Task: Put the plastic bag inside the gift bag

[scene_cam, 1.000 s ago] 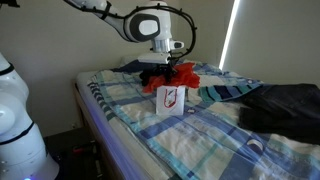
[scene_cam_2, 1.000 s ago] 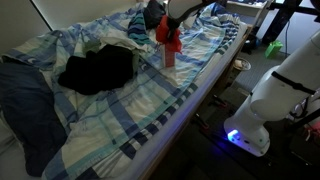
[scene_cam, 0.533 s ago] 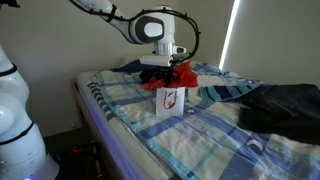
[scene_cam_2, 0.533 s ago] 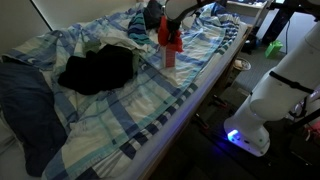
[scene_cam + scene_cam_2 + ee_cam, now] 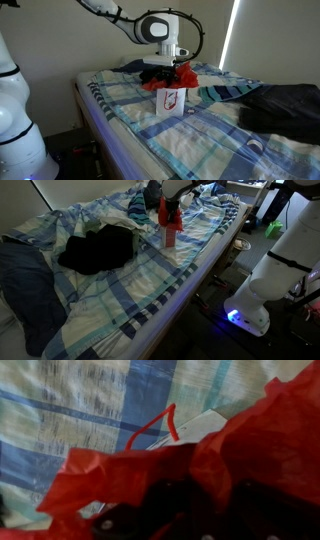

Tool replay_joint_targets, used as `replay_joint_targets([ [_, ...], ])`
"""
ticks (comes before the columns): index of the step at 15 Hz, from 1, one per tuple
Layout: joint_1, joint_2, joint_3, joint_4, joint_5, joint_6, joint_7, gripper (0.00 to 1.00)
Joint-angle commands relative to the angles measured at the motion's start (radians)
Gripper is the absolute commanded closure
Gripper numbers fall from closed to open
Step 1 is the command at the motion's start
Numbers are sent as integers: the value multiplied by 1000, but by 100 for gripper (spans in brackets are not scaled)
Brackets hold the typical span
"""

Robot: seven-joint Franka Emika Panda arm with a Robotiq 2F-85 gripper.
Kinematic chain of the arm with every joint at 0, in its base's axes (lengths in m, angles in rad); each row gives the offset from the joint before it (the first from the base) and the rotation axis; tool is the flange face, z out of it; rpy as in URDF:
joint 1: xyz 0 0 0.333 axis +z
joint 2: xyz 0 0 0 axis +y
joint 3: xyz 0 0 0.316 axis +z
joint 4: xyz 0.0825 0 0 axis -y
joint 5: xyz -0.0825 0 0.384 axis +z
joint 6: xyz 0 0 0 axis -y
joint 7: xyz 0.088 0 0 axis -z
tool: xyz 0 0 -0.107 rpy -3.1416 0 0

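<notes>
We have the claw (image 5: 170, 67) pinched on the plastic bag (image 5: 184, 73), which bunches just under it. The gift bag (image 5: 168, 99) stands upright below the claw, mouth up, probably slightly off-centre; the wrist view is blurred.

Plastic bag (image 5: 185, 72) above gift bag (image 5: 169, 100) opening
</notes>
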Motion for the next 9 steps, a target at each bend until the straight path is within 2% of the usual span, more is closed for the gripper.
replay_joint_targets([
  [1, -21, 60, 27, 51, -39, -54, 23, 99],
  [9, -26, 92, 37, 88, -63, -60, 27, 99],
])
